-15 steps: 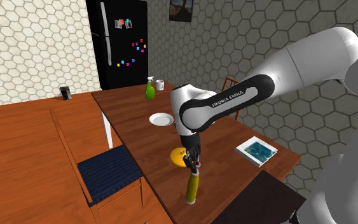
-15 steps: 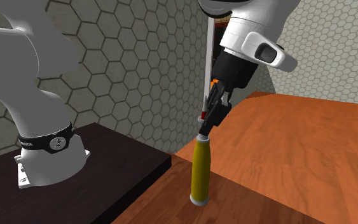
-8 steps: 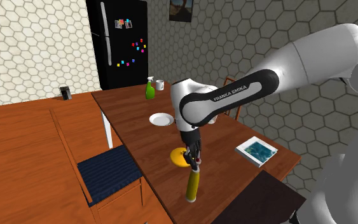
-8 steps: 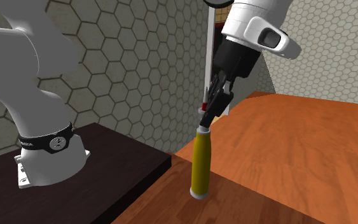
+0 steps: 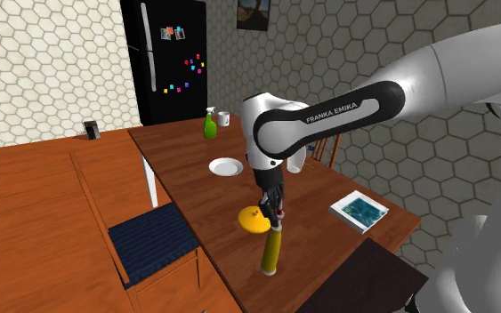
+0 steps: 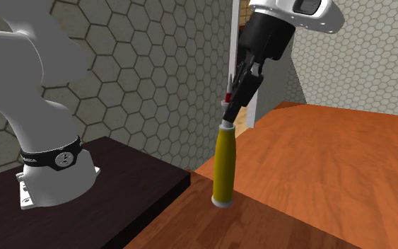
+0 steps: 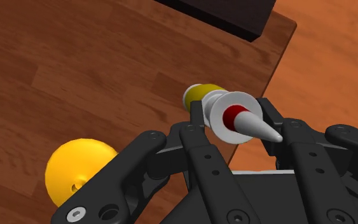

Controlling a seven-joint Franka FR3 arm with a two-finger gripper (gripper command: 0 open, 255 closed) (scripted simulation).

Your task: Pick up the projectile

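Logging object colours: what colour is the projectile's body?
The projectile's body is mustard yellow, clearest in the second exterior view.

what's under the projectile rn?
Bare wooden table, near its edge beside the dark stand. The gripper clasps the projectile at its tip; its base hides the spot directly below.

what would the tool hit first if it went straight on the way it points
The tool points down, shut on the tip of the bullet. The flat base of the bullet hangs below it and would probably meet the wooden table first, near its edge; the tool itself would follow.
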